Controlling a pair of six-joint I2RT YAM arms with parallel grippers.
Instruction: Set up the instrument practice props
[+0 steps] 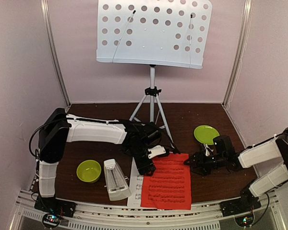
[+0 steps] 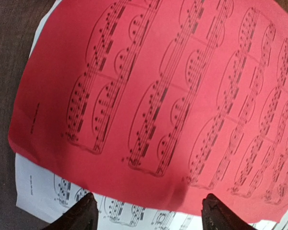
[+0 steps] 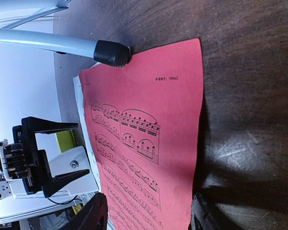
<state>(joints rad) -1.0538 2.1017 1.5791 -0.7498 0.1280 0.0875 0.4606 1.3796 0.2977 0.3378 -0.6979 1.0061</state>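
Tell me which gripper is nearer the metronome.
Left. The left gripper hangs open over the red sheet's far left corner, just right of the metronome. The right gripper is at the sheet's far right corner, the sheet's width farther away.

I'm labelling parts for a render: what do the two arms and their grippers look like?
Both the left arm and right arm have white shell links with black joints and black bases. A thin black cable loops beside each. The left gripper and right gripper have black fingers.
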